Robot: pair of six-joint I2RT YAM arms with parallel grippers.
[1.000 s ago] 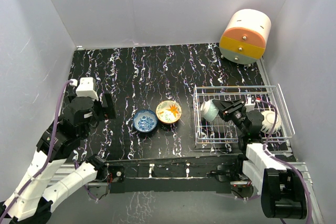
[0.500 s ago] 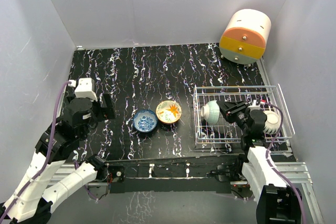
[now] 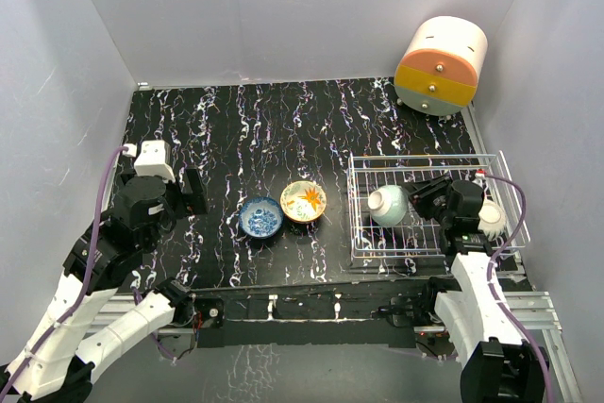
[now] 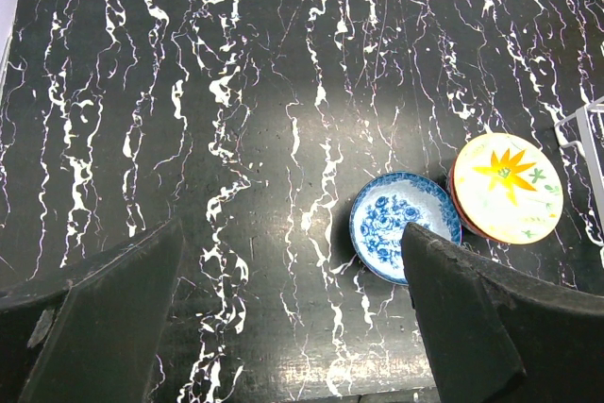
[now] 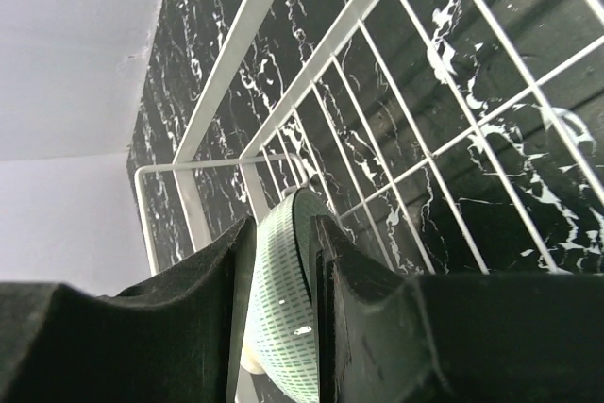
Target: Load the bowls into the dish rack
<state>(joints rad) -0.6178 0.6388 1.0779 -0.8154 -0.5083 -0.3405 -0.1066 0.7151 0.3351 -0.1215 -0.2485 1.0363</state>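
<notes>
The white wire dish rack (image 3: 366,165) sits at the right of the black marbled table. My right gripper (image 3: 415,201) is shut on the rim of a pale green patterned bowl (image 3: 388,206) and holds it on edge inside the rack; the right wrist view shows the bowl (image 5: 276,304) pinched between both fingers. A white bowl (image 3: 492,216) lies in the rack's right end. A blue floral bowl (image 3: 260,217) and an orange-rimmed yellow bowl (image 3: 304,201) sit side by side mid-table; both also show in the left wrist view (image 4: 404,225), (image 4: 508,186). My left gripper (image 4: 288,261) is open and empty, left of the blue bowl.
A cream-and-orange round drawer unit (image 3: 440,65) stands at the back right corner. White walls close in the table on the left, back and right. The rack's wires (image 5: 396,92) run close under my right gripper.
My right gripper has carried the green bowl rightward, deeper into the rack, and its arm has swung right. The left arm and the two table bowls have not moved.
</notes>
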